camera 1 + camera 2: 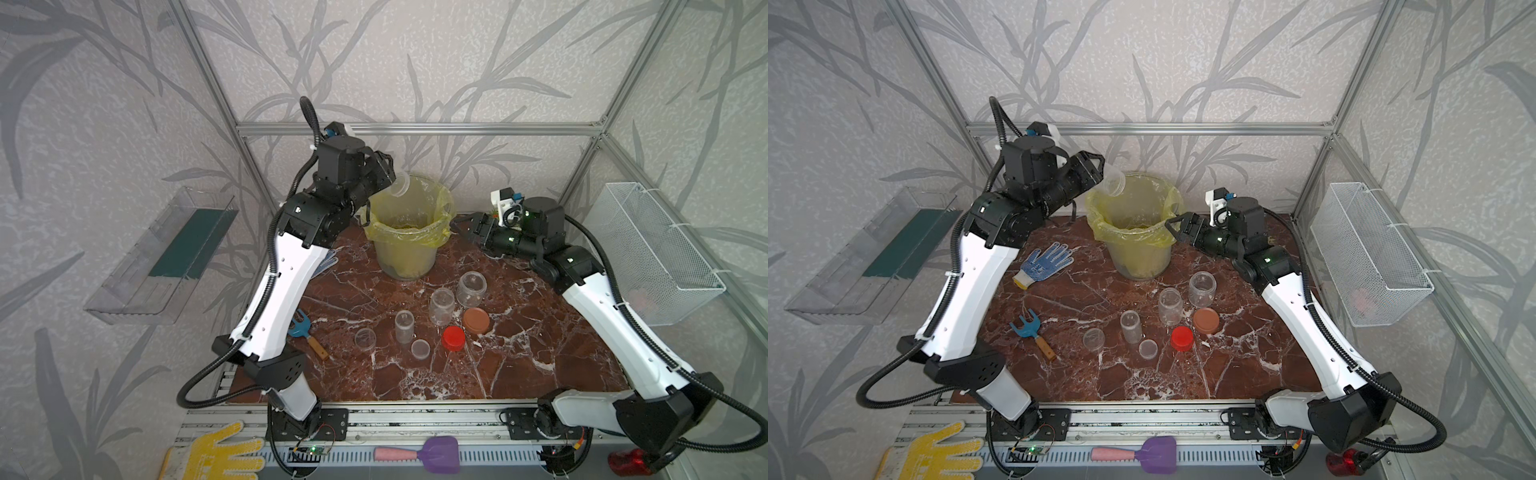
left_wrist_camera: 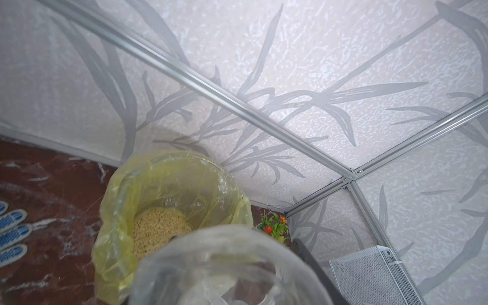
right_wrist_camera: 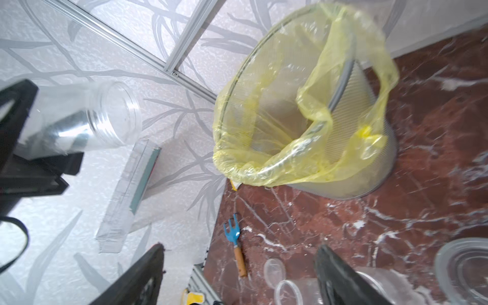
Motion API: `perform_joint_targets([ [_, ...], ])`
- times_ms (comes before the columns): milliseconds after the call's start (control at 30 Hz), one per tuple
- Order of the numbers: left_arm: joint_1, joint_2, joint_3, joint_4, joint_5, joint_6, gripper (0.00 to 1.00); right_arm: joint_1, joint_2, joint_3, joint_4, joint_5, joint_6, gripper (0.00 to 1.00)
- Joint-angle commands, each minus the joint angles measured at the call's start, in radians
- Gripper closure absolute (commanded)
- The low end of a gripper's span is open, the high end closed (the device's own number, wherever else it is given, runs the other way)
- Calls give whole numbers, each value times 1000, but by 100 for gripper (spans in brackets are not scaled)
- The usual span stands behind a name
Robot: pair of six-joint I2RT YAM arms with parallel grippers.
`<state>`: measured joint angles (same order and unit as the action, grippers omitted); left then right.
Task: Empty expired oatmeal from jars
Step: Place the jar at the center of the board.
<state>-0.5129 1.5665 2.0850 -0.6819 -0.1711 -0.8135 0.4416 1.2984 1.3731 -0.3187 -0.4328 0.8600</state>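
Front rail: yellow knit glove [image 1: 216, 451], purple plastic scoop [image 1: 440, 455]. Red-brown marbled desk [image 1: 415, 374]: three clear cylindrical jars [image 1: 441, 305] upright and open, with a red round lid [image 1: 453, 338] and a brown round lid [image 1: 476, 320] beside them. Further back, mesh bin with yellow bag [image 1: 405, 257]; pale flaky oatmeal [image 2: 158, 227] lies in its bottom. Left jaws clamped on fourth clear jar [image 1: 400, 185], tilted, mouth toward bin, above its rim. Right jaws apart, empty, just beside bin. Walls: grey leaf-pattern wallpaper [image 1: 457, 62], aluminium frame [image 1: 415, 129], white wire basket [image 1: 656, 257] on right wall.
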Motion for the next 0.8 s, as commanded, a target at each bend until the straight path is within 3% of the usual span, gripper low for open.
perform_joint_targets([
  [0,1,-158,-332,336,-60,-243,100,64,-57,-67,196,77,177,15],
  [100,1,-298,-574,458,-101,-376,100,125,-55,-95,237,110,225,15],
  [433,-42,-590,-1027,633,-188,-640,100,397,-27,-294,502,336,350,11],
  [667,-42,-725,-1122,558,-192,-656,100,559,107,-307,717,442,404,8],
  [767,-42,-762,-1106,430,-211,-691,100,621,169,-302,812,476,444,7],
])
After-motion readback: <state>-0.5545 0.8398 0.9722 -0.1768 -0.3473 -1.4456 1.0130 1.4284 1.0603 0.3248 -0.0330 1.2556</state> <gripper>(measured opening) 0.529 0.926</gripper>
